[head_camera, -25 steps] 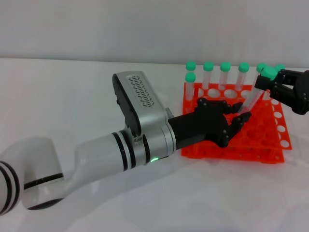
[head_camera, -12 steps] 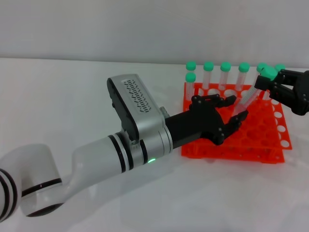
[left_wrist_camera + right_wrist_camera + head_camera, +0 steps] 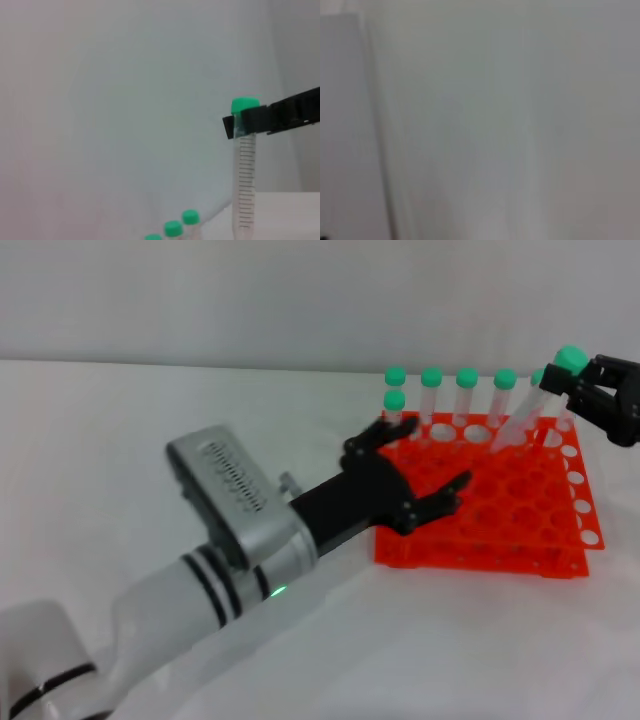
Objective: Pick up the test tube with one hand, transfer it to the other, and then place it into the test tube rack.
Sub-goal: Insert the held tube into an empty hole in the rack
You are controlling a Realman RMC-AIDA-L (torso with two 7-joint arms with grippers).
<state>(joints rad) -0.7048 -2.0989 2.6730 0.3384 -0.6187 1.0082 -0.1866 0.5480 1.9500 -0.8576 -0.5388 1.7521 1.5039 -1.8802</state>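
My right gripper [image 3: 572, 388], black, is shut on the test tube [image 3: 522, 420] just under its green cap. It holds the tube tilted above the back right of the orange-red rack [image 3: 480, 555], pointed tip down. My left gripper [image 3: 412, 472], black on a white banded arm, is open and empty over the rack's left part, apart from the tube. In the left wrist view the tube [image 3: 245, 175] hangs upright with the right gripper's black fingers [image 3: 280, 116] clamped below its cap. The right wrist view shows only a blank grey surface.
Several other green-capped tubes [image 3: 466, 390] stand in the rack's back row and far left corner [image 3: 395, 410]; three of their caps [image 3: 181, 223] show in the left wrist view. The rack stands on a white table [image 3: 120, 420].
My left gripper has let go of the tube's lower end, opened and drawn back to the left. My right gripper has lifted the tube up and slightly right.
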